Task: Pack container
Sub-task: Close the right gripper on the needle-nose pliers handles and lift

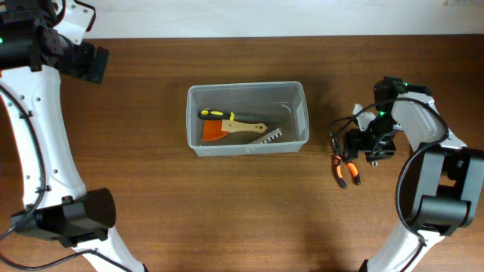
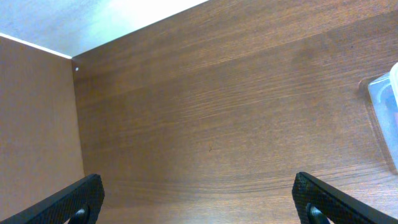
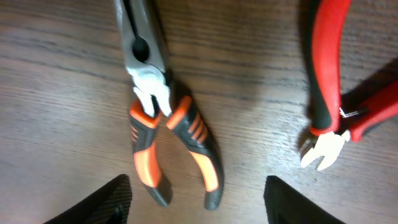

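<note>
The container (image 1: 246, 117) sits mid-surface (image 1: 227, 211), its long axis running 9 to 3 o'clock in the overhead view, with a few hand tools (image 1: 234, 125) lying inside.

The action is on the right. The right claw (image 3: 199, 199) hangs just above the wood, spread wide with nothing in it. Straight ahead at its 12 o'clock in the wrist view lie the orange-and-black pliers (image 3: 151, 93). Their long axis runs 12 to 6, handles toward the claw and nose away. The red cutters (image 3: 326, 74) lie just beside them at about 2 o'clock, apart from the pliers.

From above, the right claw (image 1: 370, 143) has the container at 9 o'clock, near but not touching. A carry from here would likely run straight along the bin's long axis and in over its short right-hand wall.

The left claw (image 2: 199, 202) is also spread wide and empty, up at the 10 o'clock corner of the surface. Only a corner of the container (image 2: 387, 106) shows at the 3 o'clock edge of its view, well apart. The right arm is plainly the nearer one for these two loose tools, and the pliers look like the likely first pick.
</note>
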### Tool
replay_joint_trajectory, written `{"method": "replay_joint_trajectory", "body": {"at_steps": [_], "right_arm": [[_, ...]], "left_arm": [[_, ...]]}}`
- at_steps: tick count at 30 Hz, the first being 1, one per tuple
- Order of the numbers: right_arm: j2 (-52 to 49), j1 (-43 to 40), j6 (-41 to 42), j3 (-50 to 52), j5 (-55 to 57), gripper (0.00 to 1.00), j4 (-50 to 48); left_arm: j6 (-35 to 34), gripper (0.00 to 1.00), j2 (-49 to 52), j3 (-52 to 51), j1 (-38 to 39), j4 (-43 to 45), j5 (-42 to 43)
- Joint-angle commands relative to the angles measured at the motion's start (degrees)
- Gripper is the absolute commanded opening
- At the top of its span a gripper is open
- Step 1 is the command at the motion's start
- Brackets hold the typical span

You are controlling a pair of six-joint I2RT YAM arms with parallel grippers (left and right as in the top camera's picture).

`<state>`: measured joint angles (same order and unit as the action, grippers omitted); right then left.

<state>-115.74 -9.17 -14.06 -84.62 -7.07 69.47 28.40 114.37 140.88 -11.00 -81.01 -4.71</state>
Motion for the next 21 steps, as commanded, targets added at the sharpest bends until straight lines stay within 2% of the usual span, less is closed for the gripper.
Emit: {"method": "replay_joint_trajectory", "body": {"at_steps": [1,11,18,21], "right_arm": [[1.29,0.11,-0.48,0.31,3.41,0.67,0.15],[1.27,0.68,0.94,0.96,6.08,0.65,-0.33],[1.27,2.03,2.05,5.38,6.14,0.65,-3.37],[1.27,2.03,2.64,6.51,6.27,0.61,-4.85]], "left_arm": [[-0.70,0.99,-0.11,-0.17,-0.13,-0.04,0.63],[-0.70,0.99,-0.11,-0.17,-0.13,-0.04,0.63],[-0.70,0.99,-0.11,-0.17,-0.13,-0.04,0.63],[-0.70,0.99,-0.11,-0.17,-0.13,-0.04,0.63]]}}
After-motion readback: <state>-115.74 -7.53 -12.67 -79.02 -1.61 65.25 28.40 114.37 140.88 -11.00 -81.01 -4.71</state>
